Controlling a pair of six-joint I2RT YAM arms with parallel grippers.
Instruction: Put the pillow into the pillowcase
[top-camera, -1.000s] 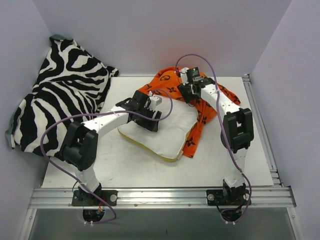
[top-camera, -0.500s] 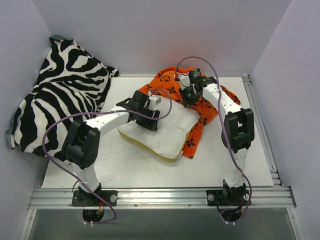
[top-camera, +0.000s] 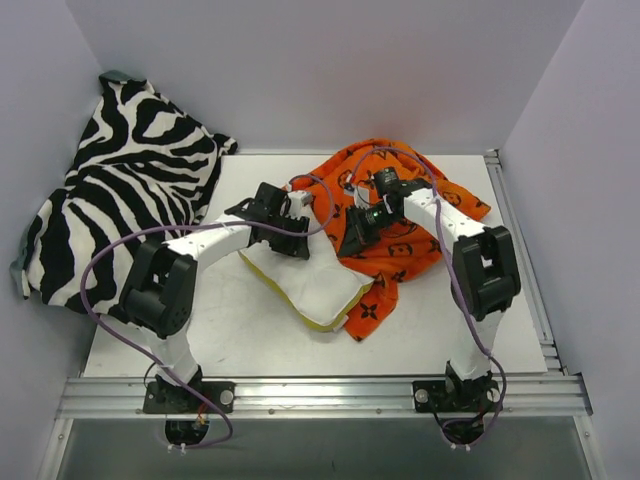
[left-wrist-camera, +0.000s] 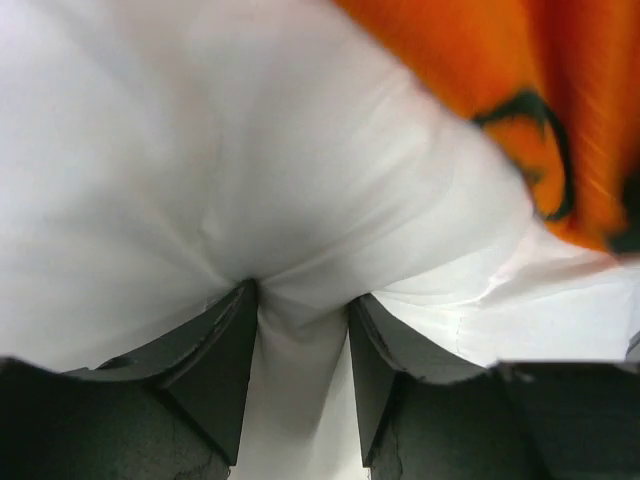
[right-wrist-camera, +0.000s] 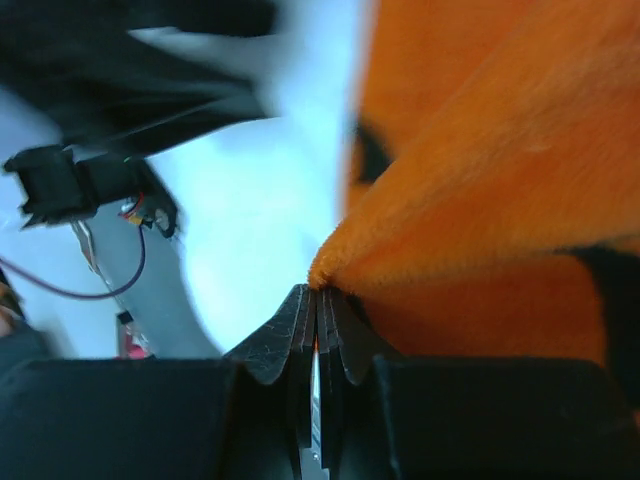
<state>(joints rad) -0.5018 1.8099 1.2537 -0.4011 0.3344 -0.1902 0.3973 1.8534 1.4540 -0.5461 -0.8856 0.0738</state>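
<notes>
pillow (top-camera: 318, 290) on desk (top-camera: 250, 340), a fold of it clenched in left fingers (left-wrist-camera: 215, 370). pillowcase (top-camera: 405, 250) edge pinched tight in right fingers (right-wrist-camera: 285, 340), cloth draped over the pillow end beside them. Can't tell if that end is inside the case or just under it. Right wrist view blurred.
</notes>
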